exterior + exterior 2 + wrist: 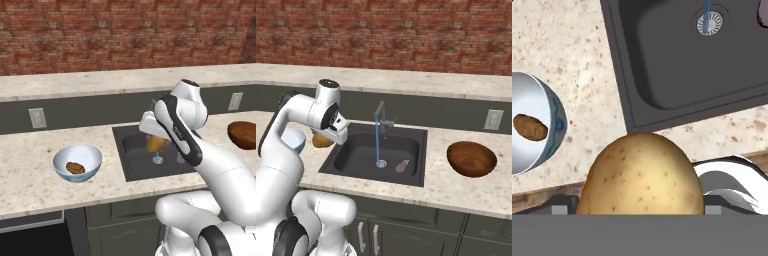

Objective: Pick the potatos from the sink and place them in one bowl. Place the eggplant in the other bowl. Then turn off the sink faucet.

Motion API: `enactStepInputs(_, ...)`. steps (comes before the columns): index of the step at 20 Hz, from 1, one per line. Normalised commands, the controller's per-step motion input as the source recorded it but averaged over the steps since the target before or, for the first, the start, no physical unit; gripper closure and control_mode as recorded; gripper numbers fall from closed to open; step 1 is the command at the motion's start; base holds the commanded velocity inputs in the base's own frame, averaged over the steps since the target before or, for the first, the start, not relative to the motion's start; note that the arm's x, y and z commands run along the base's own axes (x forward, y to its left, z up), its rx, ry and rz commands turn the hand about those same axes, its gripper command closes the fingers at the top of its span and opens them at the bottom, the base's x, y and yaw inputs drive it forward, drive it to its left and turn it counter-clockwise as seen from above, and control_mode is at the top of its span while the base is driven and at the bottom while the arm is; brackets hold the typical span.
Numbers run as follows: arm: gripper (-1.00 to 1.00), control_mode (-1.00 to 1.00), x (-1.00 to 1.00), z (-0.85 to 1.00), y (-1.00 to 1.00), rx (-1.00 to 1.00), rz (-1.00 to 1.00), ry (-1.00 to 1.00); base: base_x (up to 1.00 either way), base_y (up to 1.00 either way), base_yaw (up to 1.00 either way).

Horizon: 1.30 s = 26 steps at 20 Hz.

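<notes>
the pale speckled stone surface (30, 170) ran beneath a red brick wall (406, 35) and carried every item noted. the dark grey rectangular recessed sink (358, 155) was set into it, with a small round metal drain (710, 22) in its floor. the grey metal faucet with an upright post and angular bent spout (381, 116) stood at the back rim of the sink, and a thin blue stream of water (377, 142) fell from it onto the drain. the round dark reddish-brown wood-like bowl (471, 159) sat on the surface to the right of the sink, well apart from it. the round pale blue-white glossy bowl (78, 162) sat on the surface to the left of the sink; the elongated darker brown potato (75, 168) lay inside it. the gripper (640, 207) was closed on the rounder golden-orange potato (641, 175), with its jaws standing wide around that item. in the hand view this potato was raised above the surface, near the sink's left rim, between the sink and the pale bowl. the small pale purple pear-shaped eggplant (402, 166) lay on the sink floor, just beside the drain.
</notes>
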Motion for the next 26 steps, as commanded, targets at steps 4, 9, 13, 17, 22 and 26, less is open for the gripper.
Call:
enactStepInputs(4, 1.00, -1.00, 0.00, 0.00, 0.50, 0.10, 0.20, -0.08, 0.00, 0.00, 0.00)
enactStepInputs(9, 1.00, -1.00, 0.00, 0.00, 0.49, 0.09, 0.19, -0.12, 0.00, 0.00, 0.00)
enactStepInputs(13, 1.00, -1.00, 0.00, 0.00, 0.39, 0.07, 0.12, -0.15, 0.00, 0.00, 0.00)
enactStepInputs(17, 1.00, -1.00, 0.00, 0.00, 0.35, 0.04, 0.08, -0.14, 0.00, 0.00, 0.00)
enactStepInputs(22, 1.00, -1.00, 0.00, 0.00, 0.36, 0.04, 0.06, -0.05, 0.00, 0.00, 0.00)
enactStepInputs(26, 1.00, -1.00, 0.00, 0.00, 0.33, 0.01, 0.04, 0.00, 0.00, 0.00, 0.00)
